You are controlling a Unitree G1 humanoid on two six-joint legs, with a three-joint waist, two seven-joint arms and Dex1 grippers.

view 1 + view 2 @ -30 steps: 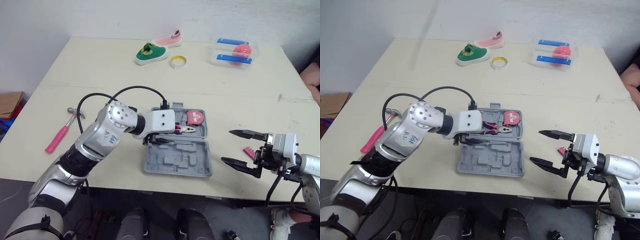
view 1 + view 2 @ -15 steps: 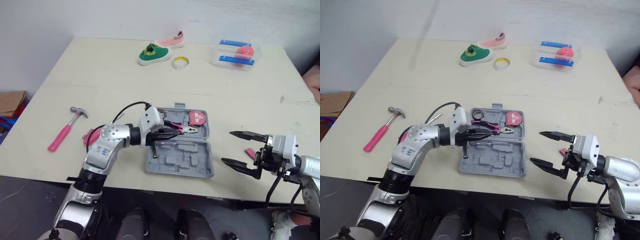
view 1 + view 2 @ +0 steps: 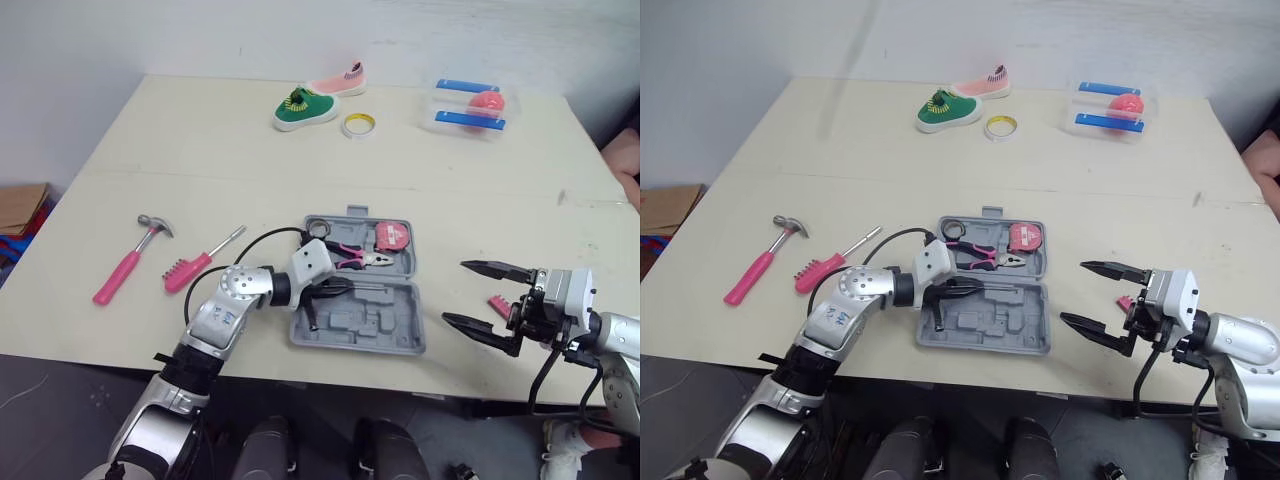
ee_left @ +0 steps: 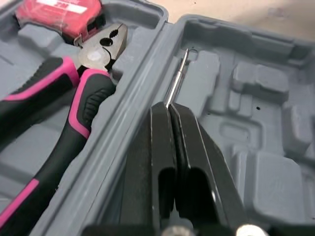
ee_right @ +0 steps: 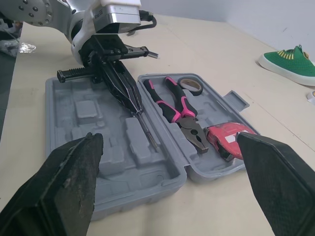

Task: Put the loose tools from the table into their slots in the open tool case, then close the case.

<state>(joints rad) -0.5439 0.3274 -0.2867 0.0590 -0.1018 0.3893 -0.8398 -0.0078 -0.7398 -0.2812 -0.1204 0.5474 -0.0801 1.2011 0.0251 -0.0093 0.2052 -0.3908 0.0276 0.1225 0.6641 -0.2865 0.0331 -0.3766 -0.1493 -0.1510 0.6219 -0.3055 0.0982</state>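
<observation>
Far left, the hammer (image 3: 125, 262) lies loose on the surface (image 3: 200, 150), with the screwdriver (image 3: 200, 262) just beside it. Both have yet to go in.

My left fingers (image 4: 160, 128) are squeezed shut on a thin rod (image 4: 176, 81). It is down in the near half of the open case (image 3: 400, 340), close to the hinge. I think the rod is part of a tool, but my fingers hide its other end.

The pliers (image 3: 355, 258) and the tape measure (image 3: 393, 235) sit in the far half.

Right of the case, a little pink thing (image 3: 498, 302) lies on the surface. It is too small for me to tell what it is.

My right fingers (image 3: 495, 268) are spread wide near it and hold nothing.

So some tools are in, some are out, and the case is not closed yet.
</observation>
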